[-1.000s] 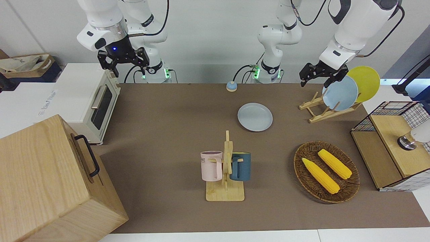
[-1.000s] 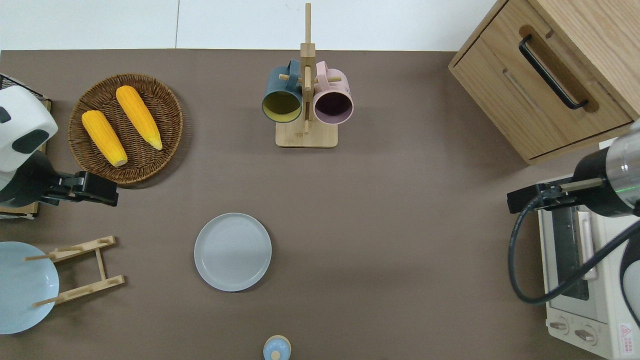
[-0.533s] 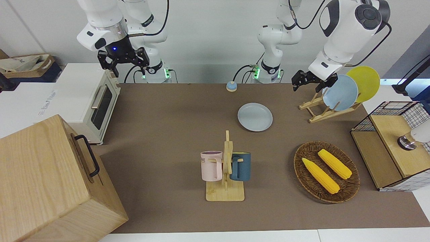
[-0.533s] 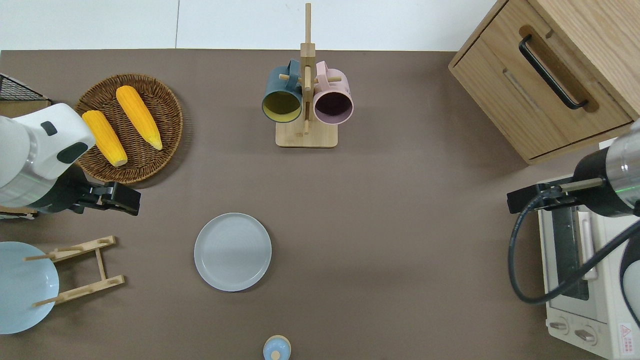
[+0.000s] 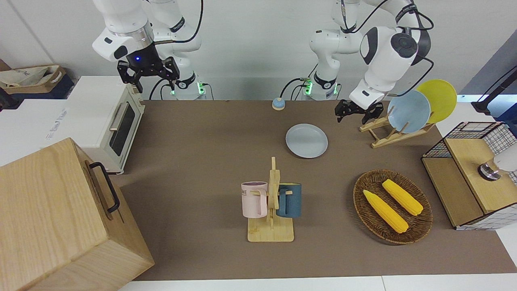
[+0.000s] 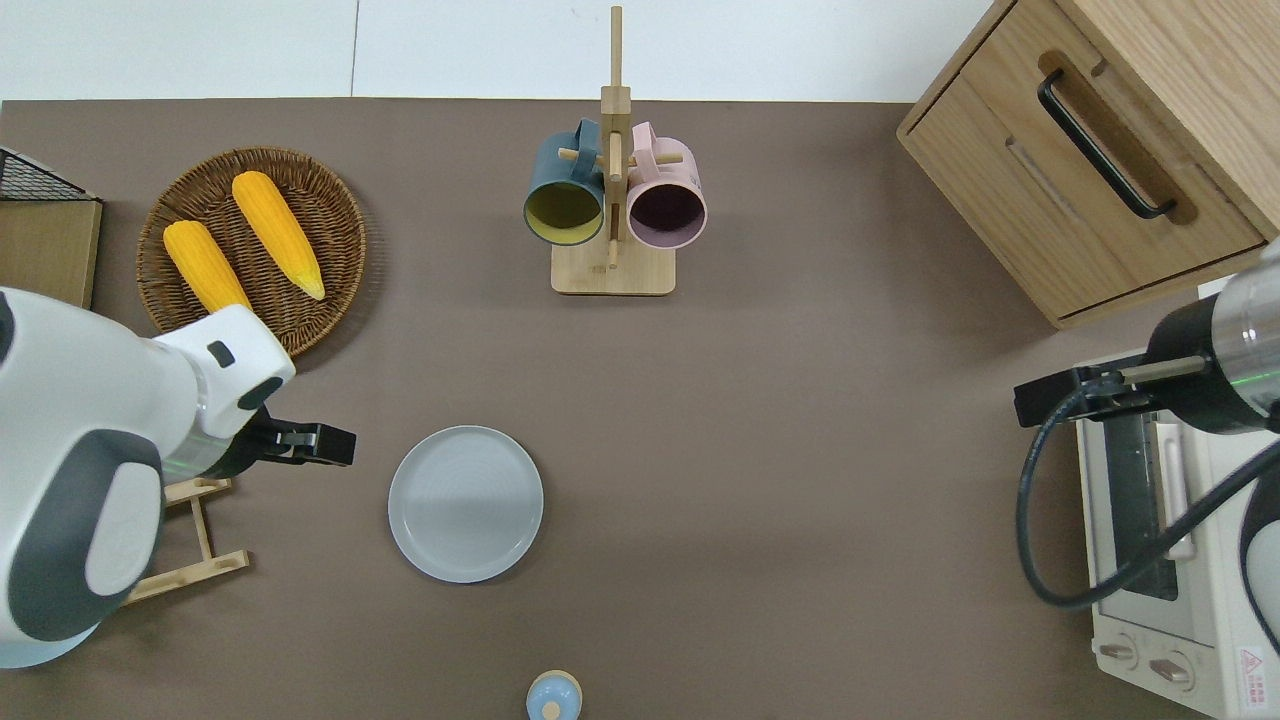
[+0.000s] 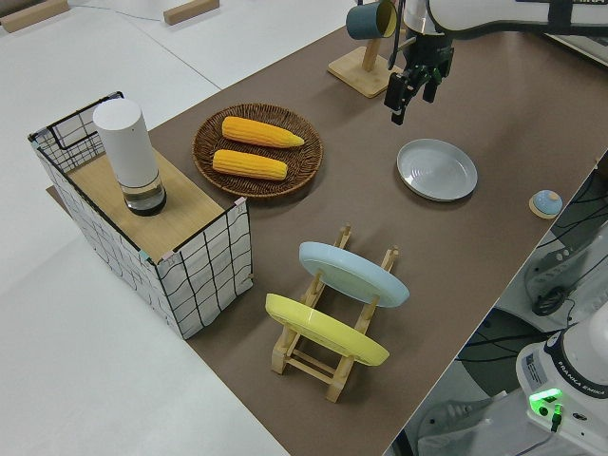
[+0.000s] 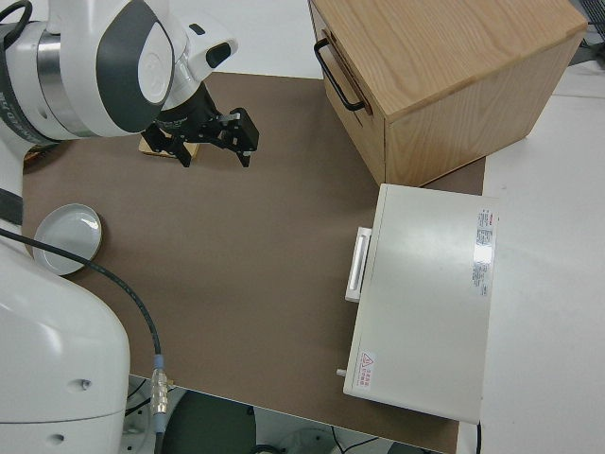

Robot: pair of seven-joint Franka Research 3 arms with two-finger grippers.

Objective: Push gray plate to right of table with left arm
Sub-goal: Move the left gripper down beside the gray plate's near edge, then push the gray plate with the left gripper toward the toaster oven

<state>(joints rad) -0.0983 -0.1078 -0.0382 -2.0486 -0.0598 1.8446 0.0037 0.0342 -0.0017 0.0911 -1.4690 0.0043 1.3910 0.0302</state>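
Observation:
The gray plate lies flat on the brown table, between the mug rack and the robots; it also shows in the overhead view and the left side view. My left gripper is open and empty. In the overhead view it is over bare table between the dish rack and the gray plate, a short gap from the plate's rim. In the left side view the gripper hangs with its fingers pointing down. My right arm is parked, its gripper open.
A wooden dish rack holds a sky-blue plate and a yellow plate at the left arm's end. A wicker basket holds two corn cobs. A mug rack, small blue bell, toaster oven and wooden cabinet stand around.
My left arm has swung from the dish rack end toward the gray plate and come lower. The plate has not moved. The right arm is still.

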